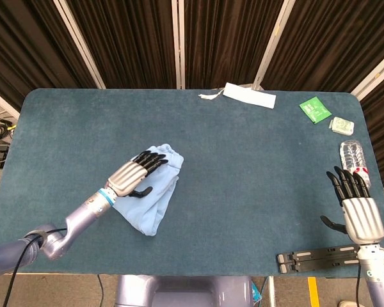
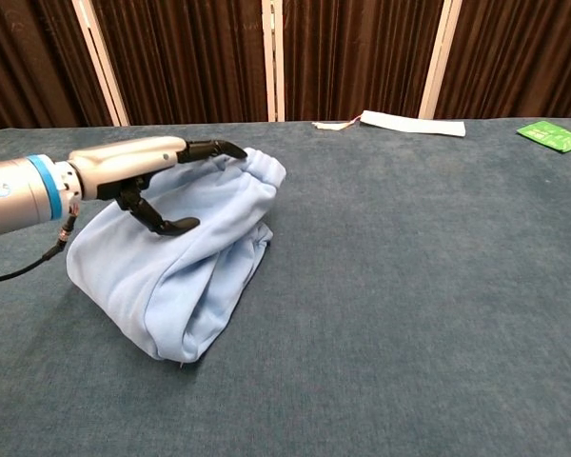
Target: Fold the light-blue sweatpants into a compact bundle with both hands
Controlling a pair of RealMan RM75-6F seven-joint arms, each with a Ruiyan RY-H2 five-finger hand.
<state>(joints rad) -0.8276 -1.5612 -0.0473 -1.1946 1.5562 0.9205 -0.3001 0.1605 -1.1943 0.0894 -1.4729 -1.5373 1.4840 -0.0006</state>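
Already bundled, the sweatpants (image 1: 150, 192) sit left of worktop (image 1: 243, 166) centre w/ left robot hand (image 1: 136, 174) flat on top, fingers straight, gripping nothing. Risk: one-handed push unrolls fold; right robot hand (image 1: 356, 211) idles spread, far off.

Left arm reaches in low from the near left corner, forearm angled up and to the right. Left hand (image 1: 132, 177) lies flat, palm down, fingers extended together, thumb curled beneath. Right hand (image 1: 356, 208) is held at the near right edge, palm down, fingers spread, holding nothing.
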